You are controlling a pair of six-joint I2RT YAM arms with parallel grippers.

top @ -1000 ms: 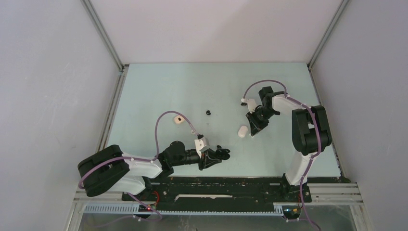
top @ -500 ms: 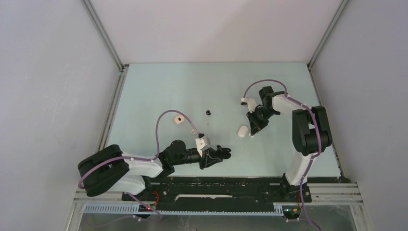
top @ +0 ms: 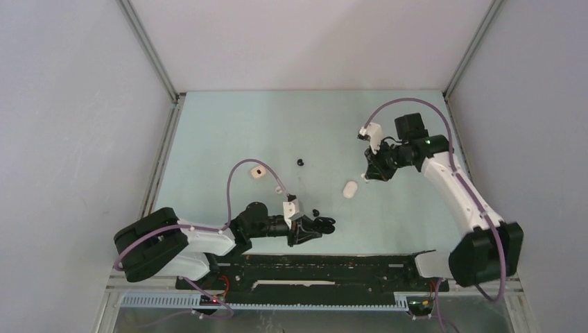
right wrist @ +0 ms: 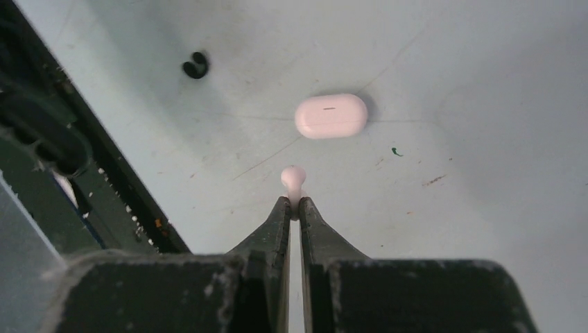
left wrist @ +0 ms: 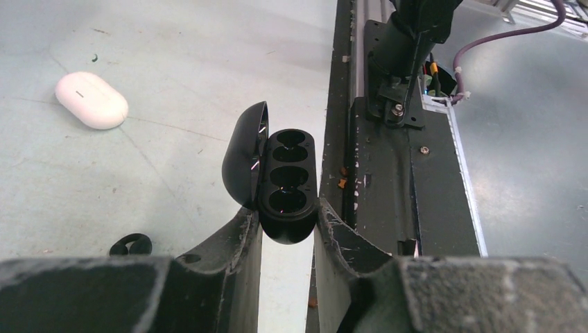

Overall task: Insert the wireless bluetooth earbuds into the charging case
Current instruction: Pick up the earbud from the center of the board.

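Right gripper (right wrist: pixel 294 205), just closed on a pale earbud (right wrist: pixel 293 177), lifts it for insertion; left gripper (left wrist: pixel 287 214) holds the open black case (left wrist: pixel 286 173).

Front centre: open black plastic charging case (left wrist: pixel 288 184) in left gripper (left wrist: pixel 287 211); white pill-shaped closed case (top: pixel 350 189) behind-right of it; pale pink plastic earbud (right wrist: pixel 293 177) in right gripper (right wrist: pixel 292 202), beside that.

Nothing legible shows in any view: no word, brand, label or number. The only mark is a short dark dash on the lid of the closed pale case (right wrist: pixel 331 116) lying on the table (right wrist: pixel 485 83), too small to read as a sign.
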